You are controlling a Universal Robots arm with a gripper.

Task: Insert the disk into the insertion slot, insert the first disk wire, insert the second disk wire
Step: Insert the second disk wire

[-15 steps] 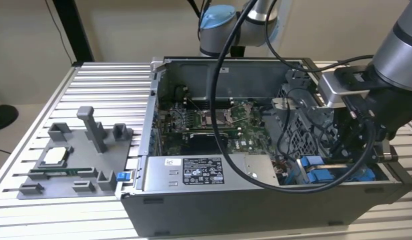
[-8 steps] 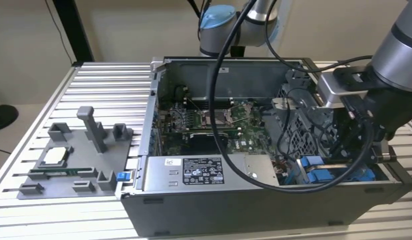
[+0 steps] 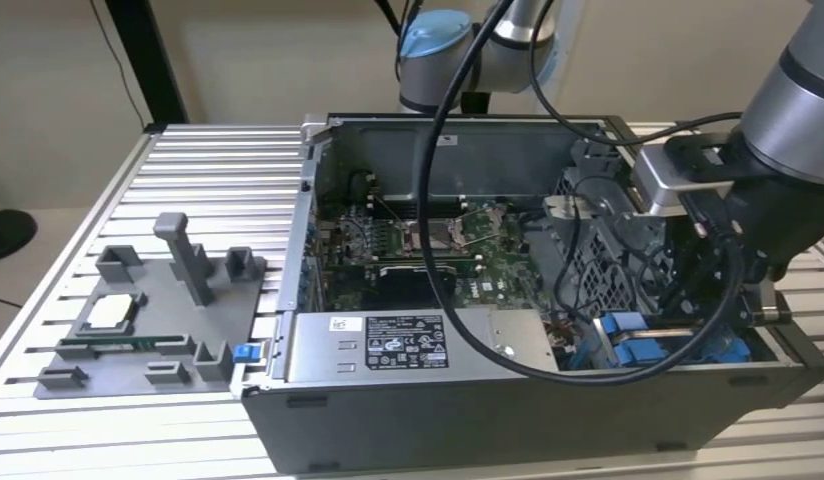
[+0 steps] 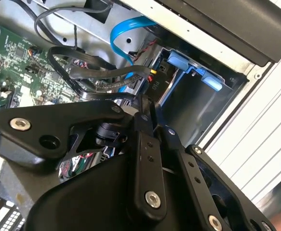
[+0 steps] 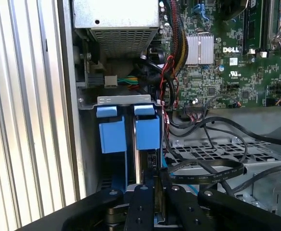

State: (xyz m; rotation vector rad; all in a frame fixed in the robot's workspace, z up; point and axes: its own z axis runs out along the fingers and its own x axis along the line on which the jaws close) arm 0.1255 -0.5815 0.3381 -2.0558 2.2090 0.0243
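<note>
The disk [image 5: 146, 132] sits upright in the insertion slot [image 5: 126, 101], its blue carrier frame just beside a second blue carrier in the same bay, at the corner of the open computer case [image 3: 426, 440] nearest the exterior view's right. In the exterior view the blue tabs of the bay [image 3: 639, 345] show beneath my arm, next to the silver power supply box [image 3: 412, 345]. My pincer [image 5: 155, 185] hangs right over the top edge of the disk; the fingers [image 4: 145, 159] stand close together around a black flat cable [image 4: 106, 74], though I cannot tell whether they truly clamp it. A light blue cable [image 4: 123, 41] loops beside the bay, and the green motherboard [image 3: 426, 245] lies on the case floor.

The case rests on a worktop [image 3: 212, 170] of ribbed aluminium slats. On the exterior view's left a grey plastic fixture tray [image 3: 145, 330] stands on the slats, right beside the case. Behind the worktop is a plain beige wall [image 3: 252, 50] with a dark upright post [image 3: 145, 60] against it
</note>
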